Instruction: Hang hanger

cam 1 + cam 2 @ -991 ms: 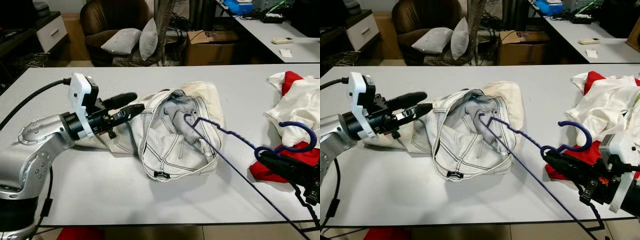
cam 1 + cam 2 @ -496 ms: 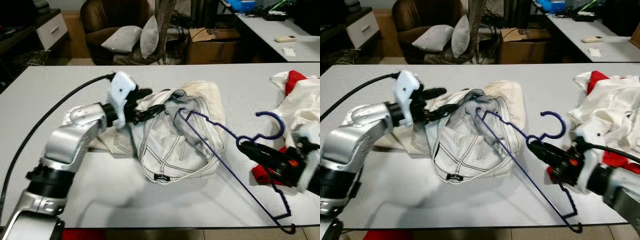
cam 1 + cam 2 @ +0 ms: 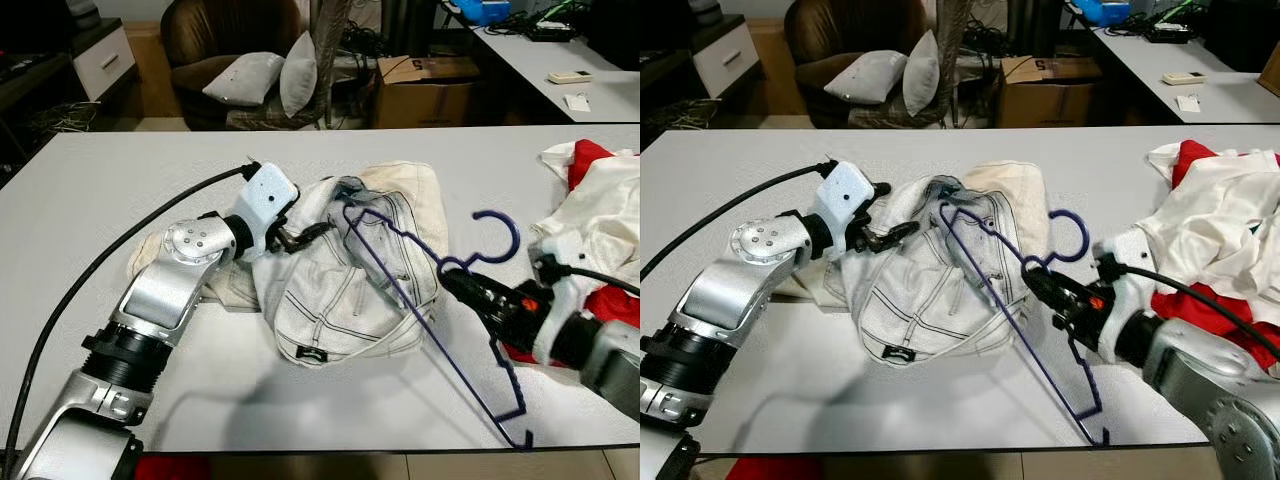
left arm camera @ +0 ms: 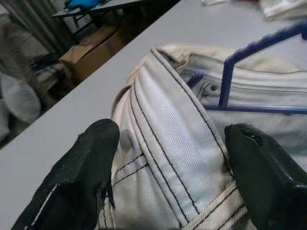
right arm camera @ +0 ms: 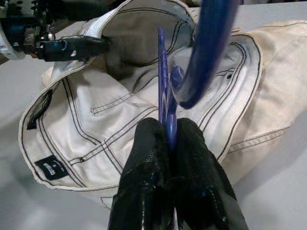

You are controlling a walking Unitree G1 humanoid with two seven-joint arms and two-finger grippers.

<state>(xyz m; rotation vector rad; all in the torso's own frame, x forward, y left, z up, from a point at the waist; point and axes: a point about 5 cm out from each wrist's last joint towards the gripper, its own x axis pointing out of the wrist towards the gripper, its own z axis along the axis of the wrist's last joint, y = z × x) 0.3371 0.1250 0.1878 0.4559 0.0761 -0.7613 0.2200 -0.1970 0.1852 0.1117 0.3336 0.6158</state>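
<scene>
Hanger [image 3: 420, 300]: thin blue wire, open hook at top, held tilted above the table. One shoulder end is pushed inside the waist opening of the jeans [image 3: 350, 290]; the other end points down toward the near table edge.

Jeans: off-white denim with dark contrast stitching, crumpled in a heap at mid-table, waistband open and facing up, small dark label at the near hem.

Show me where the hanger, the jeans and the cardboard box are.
hanger [image 3: 497, 225]: left eye view, on its hook.
jeans [image 3: 340, 300]: left eye view, on the front panel.
cardboard box [image 3: 1040, 100]: right eye view, on its front side.
</scene>
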